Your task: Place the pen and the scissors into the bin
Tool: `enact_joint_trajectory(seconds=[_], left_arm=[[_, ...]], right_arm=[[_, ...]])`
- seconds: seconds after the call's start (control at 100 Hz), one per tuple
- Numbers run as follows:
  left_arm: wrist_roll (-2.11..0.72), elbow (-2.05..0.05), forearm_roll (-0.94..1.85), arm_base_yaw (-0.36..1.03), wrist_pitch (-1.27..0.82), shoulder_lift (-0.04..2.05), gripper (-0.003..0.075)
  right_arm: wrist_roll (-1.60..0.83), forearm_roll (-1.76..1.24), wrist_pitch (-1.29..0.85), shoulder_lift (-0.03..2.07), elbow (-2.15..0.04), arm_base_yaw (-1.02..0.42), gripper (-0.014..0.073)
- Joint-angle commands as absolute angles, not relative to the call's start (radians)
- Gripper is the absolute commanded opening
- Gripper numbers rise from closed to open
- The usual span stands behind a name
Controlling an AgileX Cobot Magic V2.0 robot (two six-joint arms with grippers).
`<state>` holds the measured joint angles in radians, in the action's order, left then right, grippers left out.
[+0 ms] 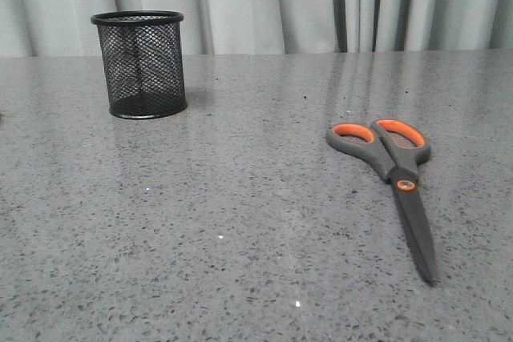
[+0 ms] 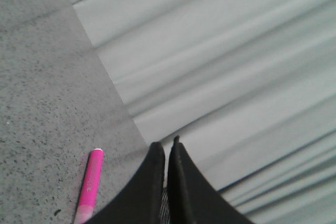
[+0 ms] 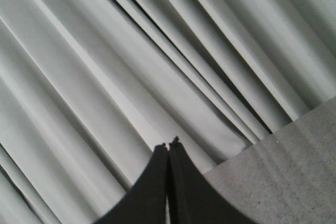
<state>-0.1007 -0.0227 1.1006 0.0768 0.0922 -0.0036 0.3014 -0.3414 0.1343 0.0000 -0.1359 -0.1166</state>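
We noted the bin (image 1: 139,63) standing upright on the grey table (image 1: 240,222), nothing visible through its mesh. The scissors (image 1: 393,170) lay flat and closed, well apart from the bin, nearer the robot and to its right. The pen (image 2: 89,187) showed clearly only in the left wrist view, lying on the table, its lower end cut off. Left gripper (image 2: 166,148) and right gripper (image 3: 169,145) were clenched on nothing, both aimed toward the curtain (image 3: 105,51).
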Motion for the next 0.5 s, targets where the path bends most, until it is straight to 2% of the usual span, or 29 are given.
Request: enact_joint_trajectory(seconds=[0.0, 0.04, 0.09, 0.14, 0.19, 0.23, 0.26, 0.33, 0.49], left_arm=[[-0.150, -0.137, 0.911, 0.075, -0.010, 0.044, 0.0025], [-0.160, -0.184, 0.837, 0.075, -0.058, 0.081, 0.0064], [-0.176, -0.254, 0.733, 0.075, -0.121, 0.154, 0.0151], [-0.183, -0.327, 0.661, 0.075, -0.184, 0.228, 0.0242], [-0.183, -0.413, 0.594, 0.075, -0.260, 0.321, 0.0329], [-0.183, -0.468, 0.555, 0.075, -0.313, 0.382, 0.0358], [-0.183, -0.523, 0.525, 0.075, -0.356, 0.431, 0.0360], [-0.183, -0.628, 0.456, 0.075, -0.460, 0.551, 0.0341], [-0.164, -0.840, 0.323, 0.075, -0.678, 0.802, 0.0288]], right_arm=[[0.300, -0.286, 0.056, 0.073, -0.246, -0.112, -0.0056], [0.298, -0.249, 0.000, 0.111, -0.283, -0.112, -0.0046], [0.292, -0.203, -0.041, 0.160, -0.324, -0.112, -0.0008], [0.289, -0.167, -0.081, 0.209, -0.364, -0.114, 0.0066], [0.289, -0.147, -0.112, 0.260, -0.401, -0.114, 0.0177], [0.289, -0.147, -0.149, 0.305, -0.434, -0.114, 0.0246], [0.289, -0.147, -0.181, 0.336, -0.457, -0.114, 0.0304], [0.281, -0.147, -0.279, 0.407, -0.517, -0.114, 0.0363], [0.212, -0.147, -0.422, 0.515, -0.606, -0.114, 0.0358]])
